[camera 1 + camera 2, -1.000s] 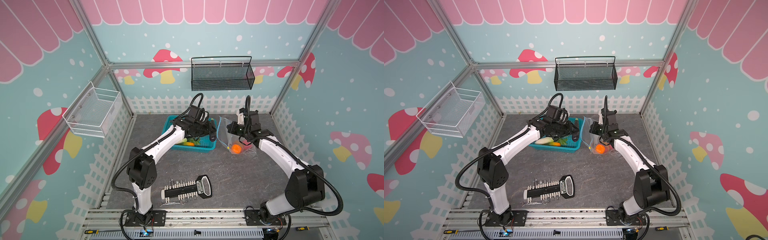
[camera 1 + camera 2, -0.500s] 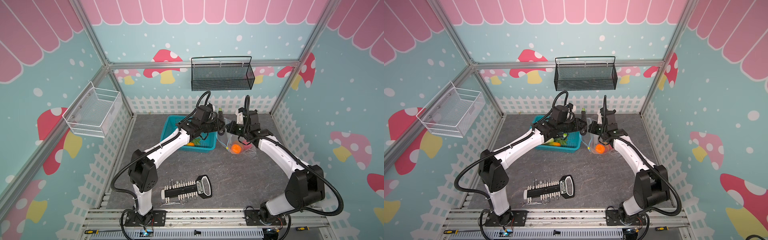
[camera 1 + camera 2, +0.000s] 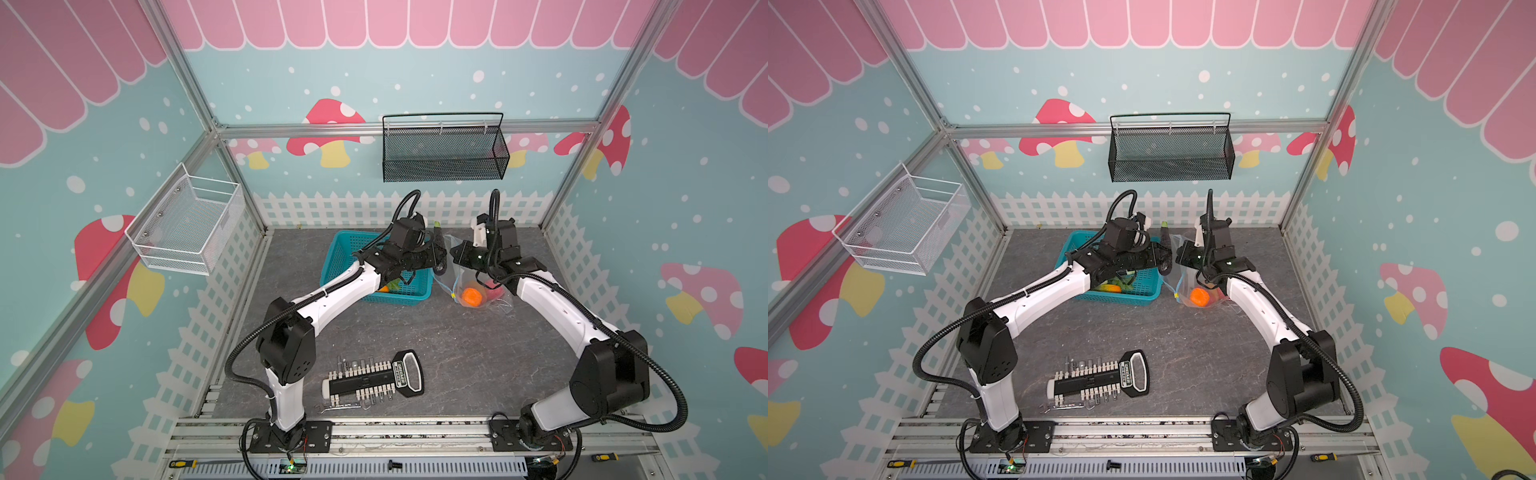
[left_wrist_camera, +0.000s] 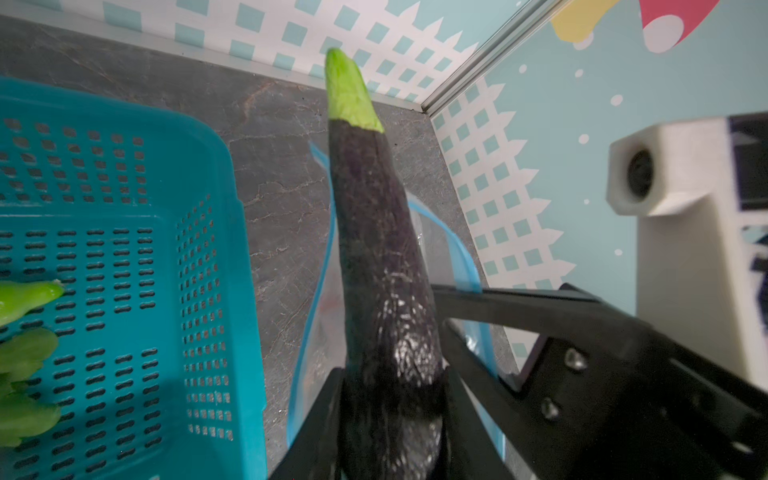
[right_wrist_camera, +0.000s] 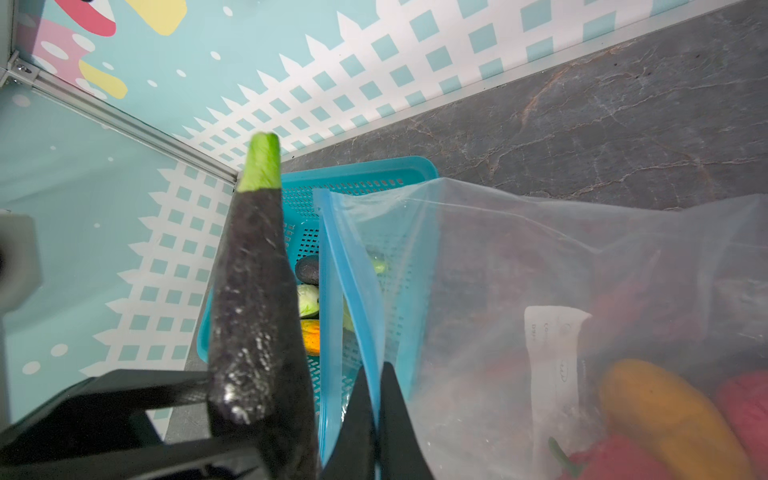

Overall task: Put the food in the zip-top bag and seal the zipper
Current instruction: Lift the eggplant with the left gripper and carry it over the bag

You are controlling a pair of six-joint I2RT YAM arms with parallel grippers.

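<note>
My left gripper [image 3: 438, 258] [image 4: 390, 392] is shut on a dark purple eggplant [image 4: 378, 249] [image 5: 253, 291] [image 3: 1165, 241], one piece of the food, held stem up. It stands close beside the open mouth of the zip-top bag [image 5: 519, 257] [image 3: 478, 286]. The right gripper [image 5: 377, 374] [image 3: 457, 254] is shut on the blue zipper [image 5: 353, 270] and holds that edge up. Orange food [image 3: 472, 296] [image 5: 665, 407] and red pieces lie inside the bag near a white label [image 5: 552, 353]. More food [image 3: 388, 286] [image 4: 25, 357] is in the teal basket.
The teal basket [image 3: 345, 249] sits just left of the bag, under my left arm. A black-and-white bit holder [image 3: 374, 380] lies near the front of the table. On the walls hang a black mesh basket [image 3: 442, 149] and a white wire basket [image 3: 187, 224].
My left arm has moved a little to the right with the eggplant, close to the bag's mouth. The right arm and the bag have stayed put.
</note>
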